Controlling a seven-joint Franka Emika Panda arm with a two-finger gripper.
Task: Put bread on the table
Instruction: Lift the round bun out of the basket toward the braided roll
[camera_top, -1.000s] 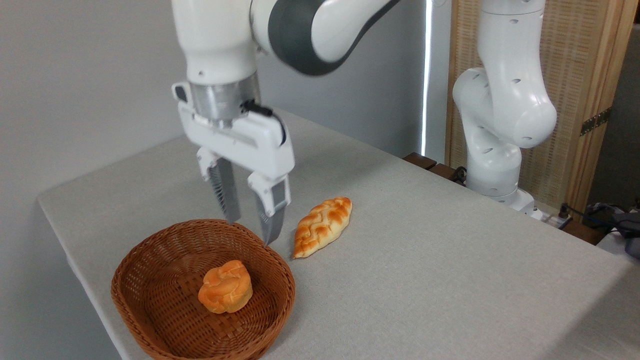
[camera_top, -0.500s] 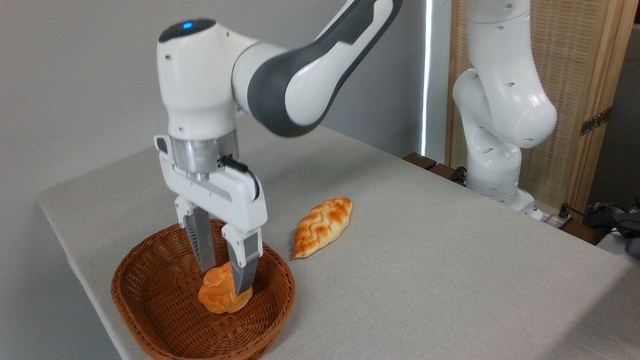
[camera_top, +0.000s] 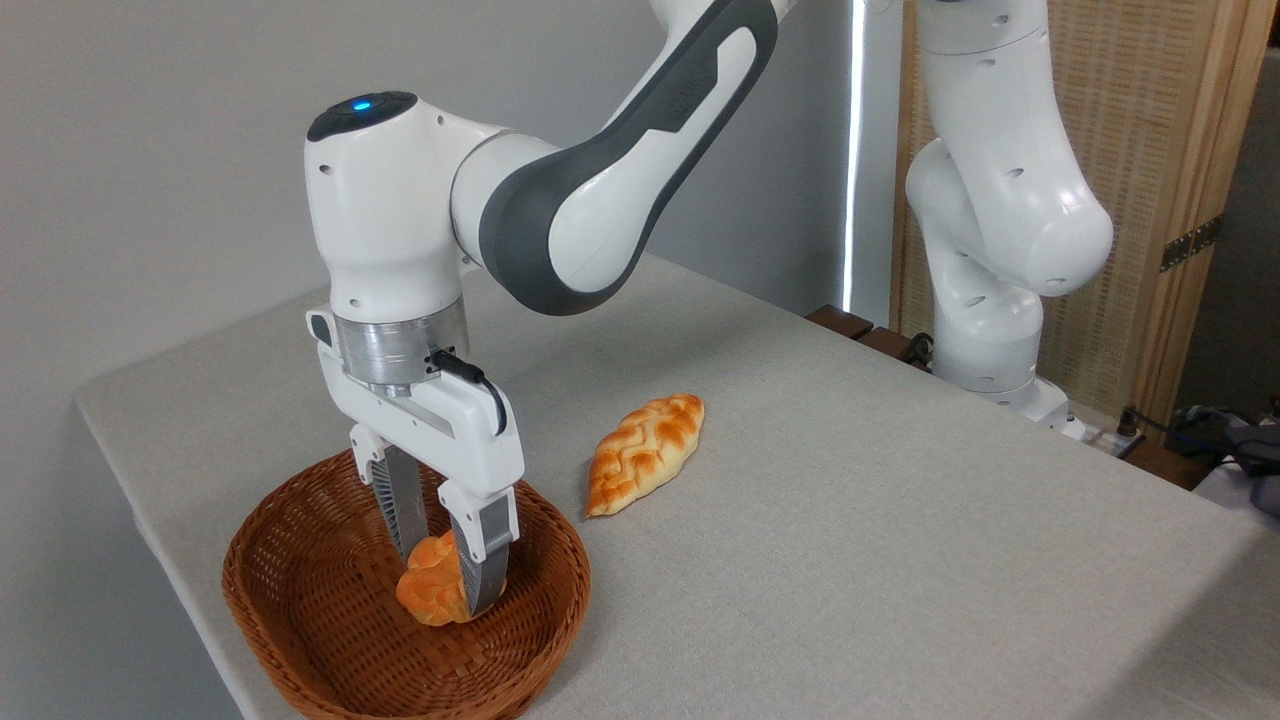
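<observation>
Gripper vertical, jaws fully open

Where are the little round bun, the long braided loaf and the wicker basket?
Round bun (camera_top: 425, 590), fixed camera, its swirled orange side left of the end effector's fingers.
Braided loaf (camera_top: 645, 452), fixed camera, middle of its plaited top.
Wicker basket (camera_top: 300, 610), fixed camera, inner left wall.

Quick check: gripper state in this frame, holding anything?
Gripper: fingers open around the small round orange bun, which sits in the brown woven wicker basket, not lifted.
</observation>
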